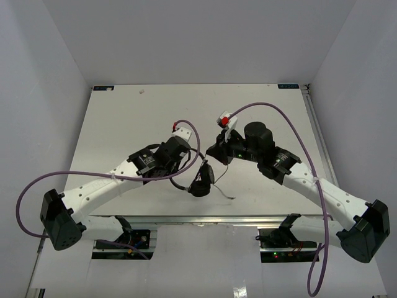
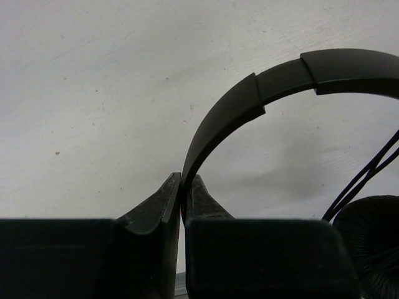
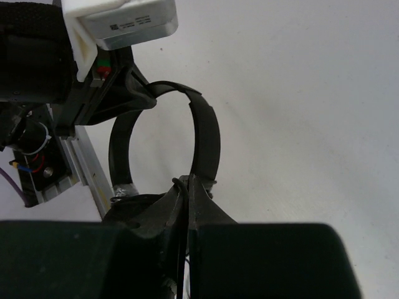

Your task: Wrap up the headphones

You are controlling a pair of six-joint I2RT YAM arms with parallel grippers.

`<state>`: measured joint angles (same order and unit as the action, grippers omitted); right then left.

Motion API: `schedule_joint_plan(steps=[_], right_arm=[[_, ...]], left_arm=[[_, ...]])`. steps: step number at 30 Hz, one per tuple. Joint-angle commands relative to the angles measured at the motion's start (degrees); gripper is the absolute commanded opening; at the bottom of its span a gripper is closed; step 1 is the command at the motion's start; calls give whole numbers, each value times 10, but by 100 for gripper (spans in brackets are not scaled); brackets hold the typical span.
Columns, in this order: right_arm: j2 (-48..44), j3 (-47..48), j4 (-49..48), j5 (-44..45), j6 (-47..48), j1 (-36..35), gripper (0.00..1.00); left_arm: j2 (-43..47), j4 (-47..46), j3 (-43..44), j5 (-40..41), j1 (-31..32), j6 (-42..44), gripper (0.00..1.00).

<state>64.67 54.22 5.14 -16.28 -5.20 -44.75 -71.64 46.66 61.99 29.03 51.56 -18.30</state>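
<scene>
The black headphones hang between my two grippers, just above the table's near middle. My left gripper is shut on the thin headband, near the top of its arch. One padded earcup shows at the lower right of the left wrist view, with the dark cord running up past it. My right gripper is shut on the cord beside the headphones. In the top view the left gripper and right gripper are close together. A loose stretch of cord trails on the table.
Thick purple robot cables loop over both arms. The white table has a metal rail along its near edge and another along the right side. Grey walls enclose the back and both sides.
</scene>
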Motion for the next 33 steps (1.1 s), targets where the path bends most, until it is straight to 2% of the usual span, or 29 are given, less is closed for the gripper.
schedule_joint_plan(steps=[1,8,14,27,33], right_arm=[[1,-1,-63,-61,-45,-16,8],[3,-30,-111,-75,-69,-58,8],[22,-33,-132,-45,-86,-106,9],[20,-138,-227,84,-121,-167,11],[22,-166,-265,123,-127,-188,13]], left_arm=[[-14,28,37,63,2,-66,0],[-82,99,79,129,2,-161,0],[-97,105,95,135,1,-204,0],[19,-21,50,24,-31,-237,0],[47,-37,49,-4,-36,-248,0]])
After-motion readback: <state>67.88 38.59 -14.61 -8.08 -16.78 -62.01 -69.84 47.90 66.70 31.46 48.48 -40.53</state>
